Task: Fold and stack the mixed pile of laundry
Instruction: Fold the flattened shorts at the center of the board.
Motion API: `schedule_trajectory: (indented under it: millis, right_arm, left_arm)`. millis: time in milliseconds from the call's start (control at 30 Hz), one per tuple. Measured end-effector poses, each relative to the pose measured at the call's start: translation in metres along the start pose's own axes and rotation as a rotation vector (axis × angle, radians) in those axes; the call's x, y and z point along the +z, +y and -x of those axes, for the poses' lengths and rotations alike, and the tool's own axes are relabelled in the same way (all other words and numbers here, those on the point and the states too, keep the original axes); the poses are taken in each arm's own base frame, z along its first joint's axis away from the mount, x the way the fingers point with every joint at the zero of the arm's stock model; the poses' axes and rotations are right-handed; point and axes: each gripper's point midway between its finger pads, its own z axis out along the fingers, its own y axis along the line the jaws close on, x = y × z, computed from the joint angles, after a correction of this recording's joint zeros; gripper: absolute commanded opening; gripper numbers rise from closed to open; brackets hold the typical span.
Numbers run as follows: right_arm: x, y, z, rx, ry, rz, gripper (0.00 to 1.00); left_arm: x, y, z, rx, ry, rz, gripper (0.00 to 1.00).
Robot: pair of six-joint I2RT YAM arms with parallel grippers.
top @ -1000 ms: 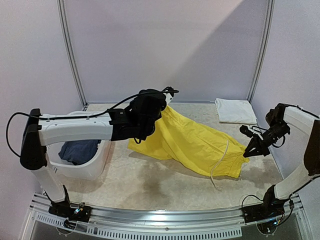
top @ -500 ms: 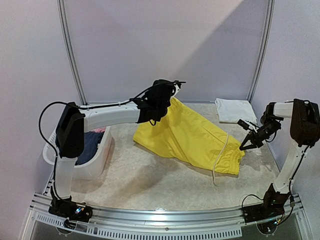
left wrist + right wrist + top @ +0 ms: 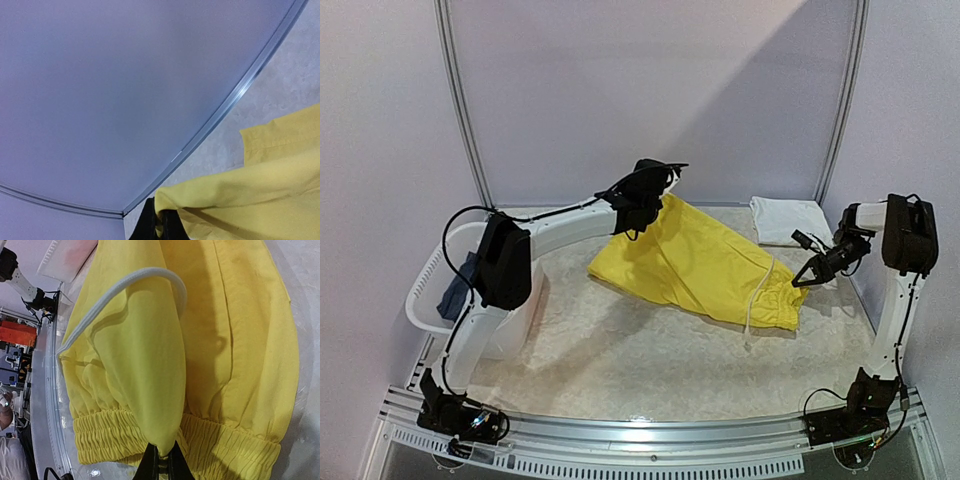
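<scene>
Both arms have reached toward the back wall over the last second. Left arm is now stretched out long, right wrist has drawn up near the folded white T-shirt (image 3: 790,220), and the bright yellow drawstring shorts (image 3: 705,262) lie lower and flatter between them.

Left gripper (image 3: 161,223) is pinched tight on a leg-hem corner. Right gripper (image 3: 160,460) is pinched on a fold of cloth at the gathered elastic waistband. Shorts rest mostly on the speckled table (image 3: 620,350), centre-back, and are raised only at the two held ends. White cord drawstring (image 3: 125,282) trails loose off the waist end. Dark navy piece (image 3: 460,285) is in the white slotted plastic basket (image 3: 423,300), far left.

Judgement: step in hand is spreading the shorts flat before folding.
- Keep tension even and lower both ends together.
- Release only once the cloth rests flat.
- Watch that the cord does not get trapped under the fold.
</scene>
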Motion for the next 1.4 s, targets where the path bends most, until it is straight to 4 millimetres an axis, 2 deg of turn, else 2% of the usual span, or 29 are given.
schedule_trajectory:
  millis: [200,433,633,733,1233,1400]
  right_arm:
    - [-0.003,-0.015,0.010,0.044,-0.009,-0.013,0.00]
    - [-0.010,-0.026,0.022,0.078,-0.028,-0.038,0.00]
    - [-0.020,-0.031,0.026,0.131,-0.048,-0.060,0.00]
    - [-0.030,-0.036,0.035,0.150,-0.046,-0.098,0.00]
    - [-0.093,-0.061,0.079,0.208,0.011,-0.438,0.03]
    - [-0.100,-0.062,0.088,0.211,0.022,-0.498,0.07]
  left_arm:
    - [0.021,-0.022,-0.014,0.020,0.022,-0.024,0.00]
    - [0.042,-0.043,-0.018,0.005,0.013,-0.038,0.00]
    - [0.053,-0.064,-0.025,0.018,0.019,-0.052,0.00]
    - [0.056,-0.072,-0.031,0.029,0.029,-0.059,0.00]
    - [0.059,-0.078,-0.032,0.026,0.017,-0.082,0.00]
    - [0.059,-0.079,-0.031,0.018,0.014,-0.086,0.00]
